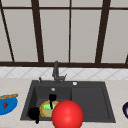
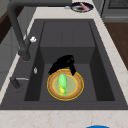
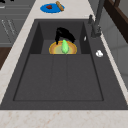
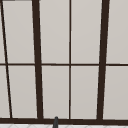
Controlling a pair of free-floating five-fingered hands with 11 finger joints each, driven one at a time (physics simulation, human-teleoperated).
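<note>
Front camera facing sink point(image 1: 105, 100), side cameras along it, upper camera facing window point(image 4: 70, 62)

I face a large window point(image 1: 70, 30) with dark brown frame bars and pale panes. Below it runs a band of light tiles point(image 1: 100, 73). The countertop point(image 1: 117, 90) is pale speckled stone. A wooden floor point(image 2: 117, 37) shows beyond the counter, beside grey cabinet fronts point(image 3: 10, 27).
</note>
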